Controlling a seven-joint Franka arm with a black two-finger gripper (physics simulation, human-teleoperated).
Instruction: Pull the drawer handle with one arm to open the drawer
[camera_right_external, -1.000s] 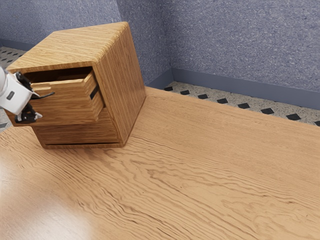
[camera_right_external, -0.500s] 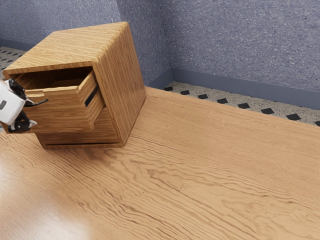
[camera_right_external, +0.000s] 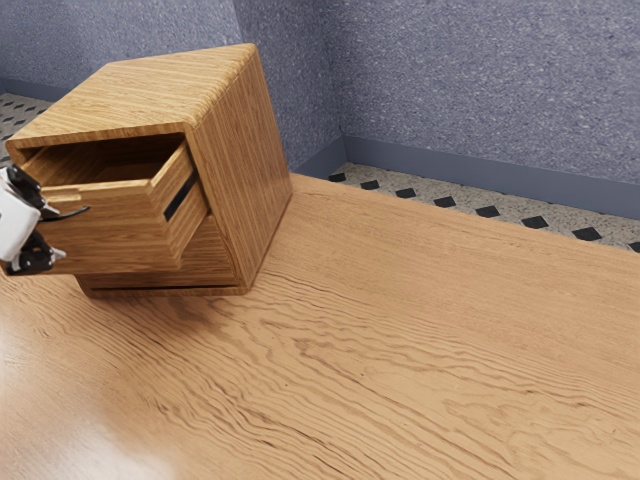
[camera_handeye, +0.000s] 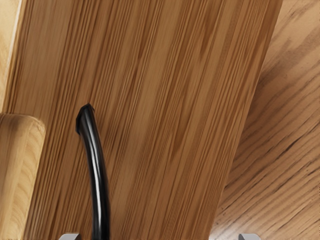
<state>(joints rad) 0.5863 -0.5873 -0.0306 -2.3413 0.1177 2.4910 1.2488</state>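
Observation:
A wooden cabinet (camera_right_external: 225, 110) stands on the table at the exterior view's left. Its upper drawer (camera_right_external: 115, 230) is pulled partway out, and the dark inside shows above its front. A thin black handle (camera_right_external: 63, 213) curves out from the drawer front. My gripper (camera_right_external: 35, 228) is at the frame's left edge, one finger above the handle and one below it. The fingers stand wide apart, so the gripper is open around the handle. In the wrist view the handle (camera_handeye: 95, 165) runs down the drawer front (camera_handeye: 165, 110), close to one fingertip (camera_handeye: 70, 236).
The lower drawer (camera_right_external: 150, 268) is shut beneath the open one. A wide wooden tabletop (camera_right_external: 400, 340) stretches to the exterior view's right. A blue-grey wall (camera_right_external: 480, 80) and a tiled floor (camera_right_external: 500, 210) lie behind it.
The drawer has slid further out toward the exterior view's left. My gripper has moved left with the handle.

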